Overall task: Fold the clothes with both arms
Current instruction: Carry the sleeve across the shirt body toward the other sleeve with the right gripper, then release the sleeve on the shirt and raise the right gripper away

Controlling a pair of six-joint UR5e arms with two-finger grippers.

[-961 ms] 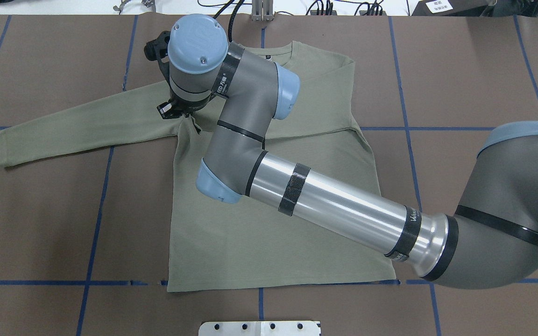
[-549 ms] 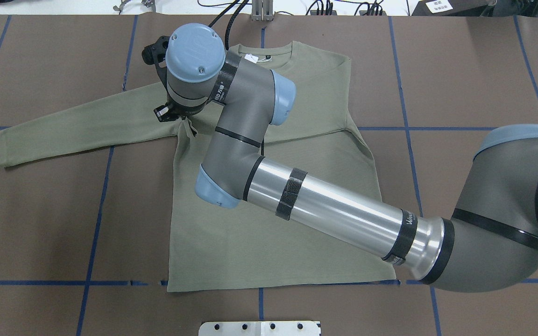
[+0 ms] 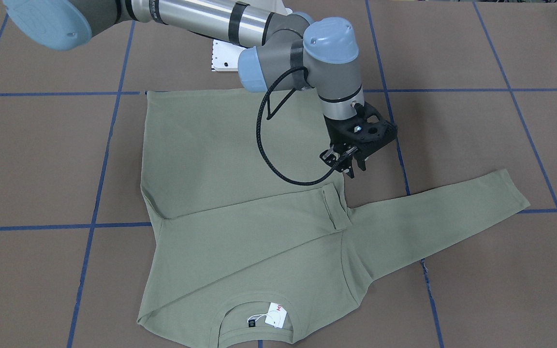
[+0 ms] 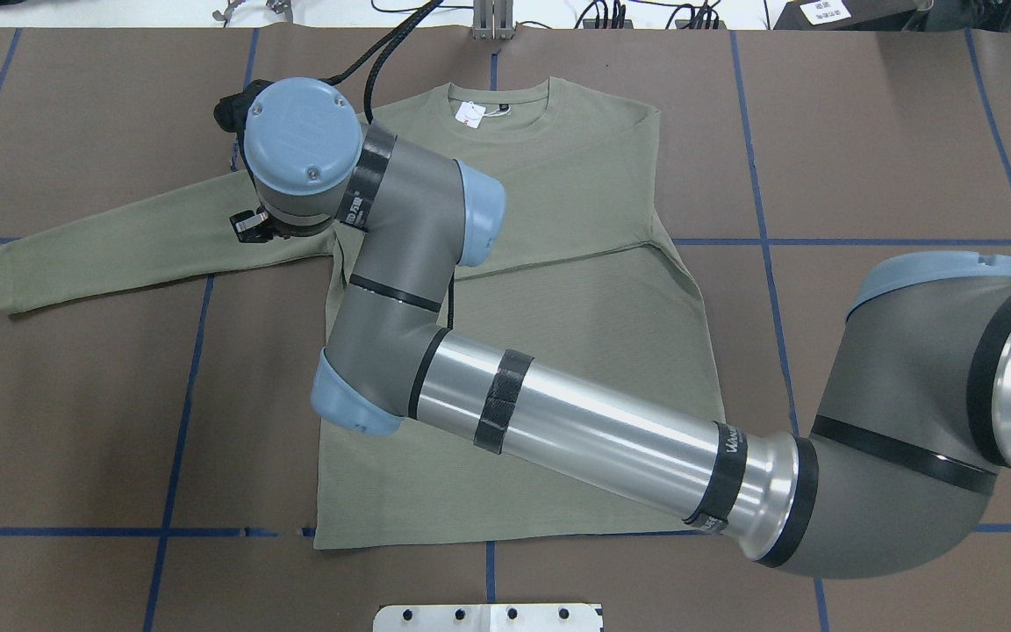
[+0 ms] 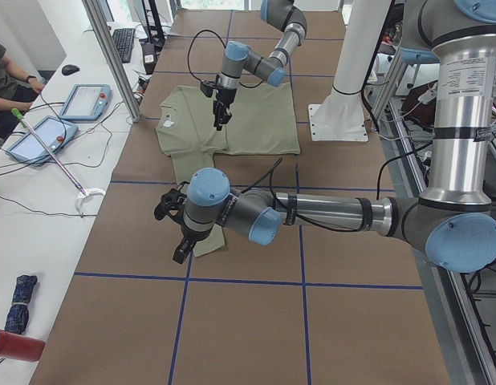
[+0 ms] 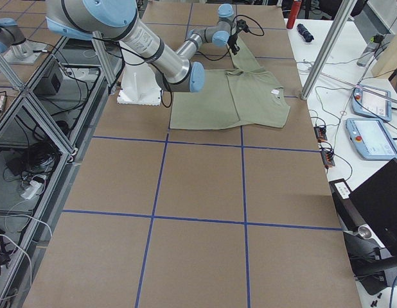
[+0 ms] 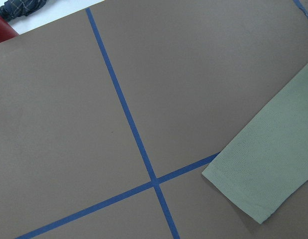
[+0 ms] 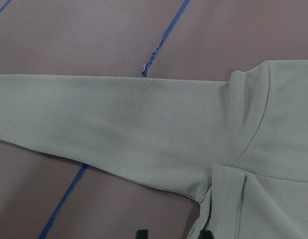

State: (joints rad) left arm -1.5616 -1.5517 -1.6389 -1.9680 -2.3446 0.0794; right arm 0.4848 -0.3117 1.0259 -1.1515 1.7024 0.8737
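Note:
The olive-green clothes [image 4: 541, 351] lie flat on the brown table, neck at the far edge, with a white hang tag [image 4: 470, 112] showing. One sleeve is folded across the chest, and its cuff [image 3: 335, 209] ends by the opposite armpit. The other sleeve [image 4: 119, 246] stretches out flat toward my left. My right gripper [image 3: 349, 166] hovers well above that sleeve near the armpit, open and holding nothing. My left gripper [image 5: 177, 245] shows only in the exterior left view, beside the sleeve's cuff [image 7: 258, 184]. I cannot tell whether it is open or shut.
Blue tape lines [image 4: 181, 386] grid the table cover. The white pedestal base plate [image 4: 488, 617] sits at the near edge. A person [image 5: 3, 68] sits at a side table with tablets [image 5: 83, 100], behind an aluminium post [image 5: 111, 56].
My right arm has moved slightly left, its gripper still near the armpit. The neck and hang tag are uncovered now.

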